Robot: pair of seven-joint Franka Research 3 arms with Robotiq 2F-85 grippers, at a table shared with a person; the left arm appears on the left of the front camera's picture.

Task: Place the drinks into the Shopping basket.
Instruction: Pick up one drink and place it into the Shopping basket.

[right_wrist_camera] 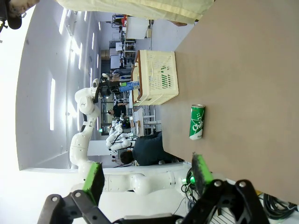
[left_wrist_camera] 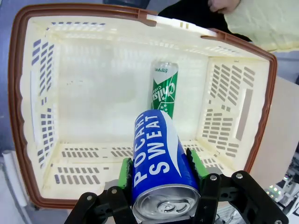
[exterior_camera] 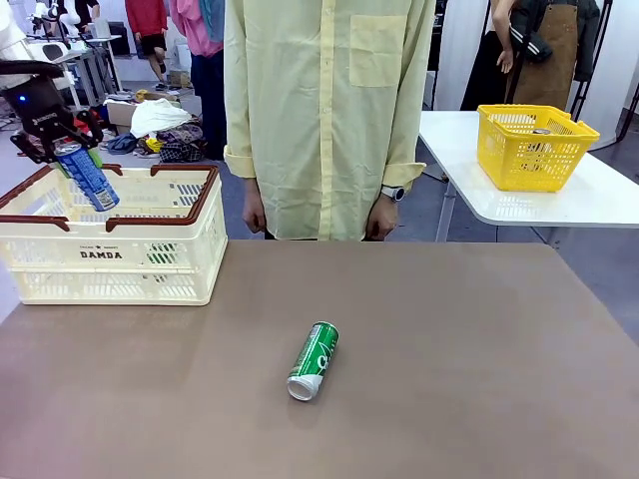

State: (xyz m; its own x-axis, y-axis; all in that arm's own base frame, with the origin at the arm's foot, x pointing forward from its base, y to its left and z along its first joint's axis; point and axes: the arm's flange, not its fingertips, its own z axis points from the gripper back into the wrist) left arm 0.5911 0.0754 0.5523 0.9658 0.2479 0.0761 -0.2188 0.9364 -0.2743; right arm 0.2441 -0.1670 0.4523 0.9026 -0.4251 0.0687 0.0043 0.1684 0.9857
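Three cans are in play for you. Farthest left, your left gripper [exterior_camera: 70, 152] has the blue Pocari Sweat can [exterior_camera: 90, 178] clamped between its green pads just below the silver top, with the jaws partly closed around it. The can hangs tilted over the left end of the open Shopping basket [exterior_camera: 110, 254]. From the left wrist you look down past that can into the cream crate, where a green Chilsung can [left_wrist_camera: 164, 88] lies on the floor toward the far wall. The basket sits on the far left part of the brown table [exterior_camera: 499, 349]. Near the table's middle, well apart from the basket, a second green can [exterior_camera: 315, 359] lies on its side, silver top toward your side. Behind it a person in a pale yellow shirt [exterior_camera: 329, 110] stands at the far edge, hands hanging down. Farther right, a yellow mesh basket [exterior_camera: 534, 150] rests on a white table [exterior_camera: 609, 205]. Your right gripper [right_wrist_camera: 147, 175] is spread wide with nothing between its pads, and the second green can lies on the table beyond it
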